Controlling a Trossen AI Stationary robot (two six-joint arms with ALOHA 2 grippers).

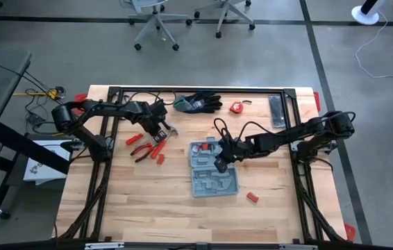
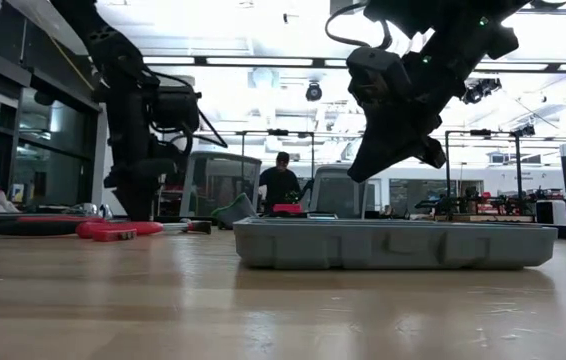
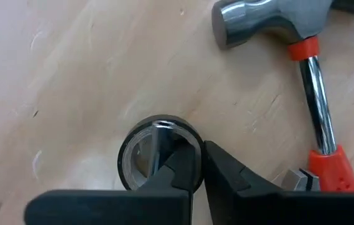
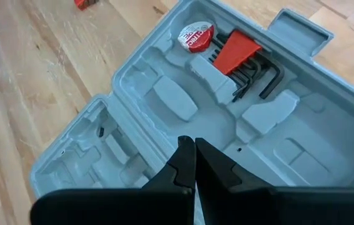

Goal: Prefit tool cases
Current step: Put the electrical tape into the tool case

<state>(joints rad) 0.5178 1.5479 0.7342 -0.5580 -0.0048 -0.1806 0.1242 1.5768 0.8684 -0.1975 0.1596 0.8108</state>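
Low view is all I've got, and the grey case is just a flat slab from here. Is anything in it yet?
Observer: Yes. The tool case lies open, holding a hex key set and a round red-and-white disc; the other recesses look empty.
Operator: Is the arm above it carrying something?
Observer: No, the right gripper is shut on nothing, over the open case.
Operator: And the other arm?
Observer: The left gripper is at a dark tape roll beside the hammer.
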